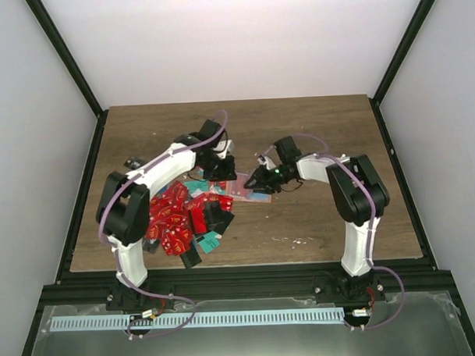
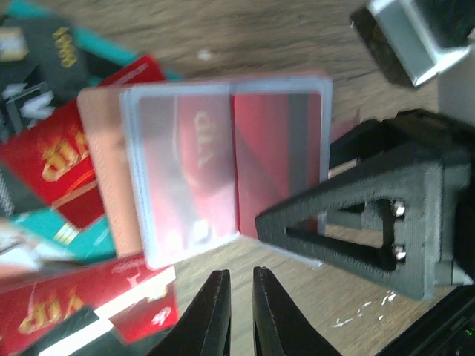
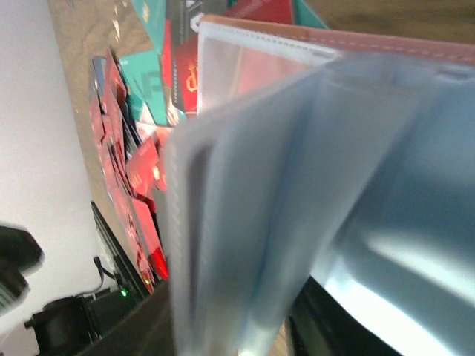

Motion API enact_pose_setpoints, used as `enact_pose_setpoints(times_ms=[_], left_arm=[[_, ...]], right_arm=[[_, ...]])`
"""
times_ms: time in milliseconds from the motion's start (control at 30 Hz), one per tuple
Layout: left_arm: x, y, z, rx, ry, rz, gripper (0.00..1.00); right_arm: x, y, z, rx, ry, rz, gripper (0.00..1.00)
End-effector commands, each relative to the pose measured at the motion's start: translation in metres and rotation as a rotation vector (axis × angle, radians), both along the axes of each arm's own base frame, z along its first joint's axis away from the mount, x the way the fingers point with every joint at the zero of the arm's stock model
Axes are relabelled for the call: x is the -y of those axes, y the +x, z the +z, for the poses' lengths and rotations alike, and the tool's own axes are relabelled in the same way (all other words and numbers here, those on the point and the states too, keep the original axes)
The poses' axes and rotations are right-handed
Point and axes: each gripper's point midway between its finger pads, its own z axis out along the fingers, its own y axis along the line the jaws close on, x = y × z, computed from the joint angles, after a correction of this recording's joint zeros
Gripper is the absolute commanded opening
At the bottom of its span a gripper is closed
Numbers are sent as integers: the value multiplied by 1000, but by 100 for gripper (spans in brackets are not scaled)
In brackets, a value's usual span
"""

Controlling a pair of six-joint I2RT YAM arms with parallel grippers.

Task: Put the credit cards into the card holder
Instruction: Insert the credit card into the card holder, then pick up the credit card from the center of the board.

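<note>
The card holder (image 1: 239,187) lies mid-table, a salmon-pink cover (image 2: 100,163) with clear sleeves (image 2: 185,170) fanned open. A red credit card (image 2: 278,148) sits in one sleeve. My right gripper (image 1: 257,180) is partly open around the sleeves (image 3: 297,185), which fill the gap between its fingers (image 3: 334,326); its black finger (image 2: 349,222) shows on the holder's edge. My left gripper (image 2: 241,297) hovers just off the holder's near edge, its jaws a narrow slit apart with nothing between them. More credit cards (image 1: 173,219), mostly red, are heaped to the left.
Teal and black cards (image 2: 44,222) mix into the heap beside the holder. A small dark object (image 1: 133,163) lies near the table's left edge. White scuffs (image 1: 298,240) mark the wood near the front. Black frame rails (image 1: 397,180) border the table.
</note>
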Motion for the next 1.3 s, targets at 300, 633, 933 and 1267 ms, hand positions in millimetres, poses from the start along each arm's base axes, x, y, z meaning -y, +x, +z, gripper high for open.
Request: enact_pose_setpoints(times_ms=[300, 633, 933, 1267], left_arm=[[-86, -55, 4, 33, 52, 187, 20], [-121, -78, 3, 52, 56, 287, 28], [-105, -41, -9, 49, 57, 241, 28], [-106, -45, -14, -11, 105, 191, 34]], right_arm=[[-107, 5, 28, 63, 13, 176, 59], [-116, -2, 62, 166, 79, 218, 74], [-72, 21, 86, 273, 15, 82, 60], [-43, -27, 59, 218, -26, 106, 59]])
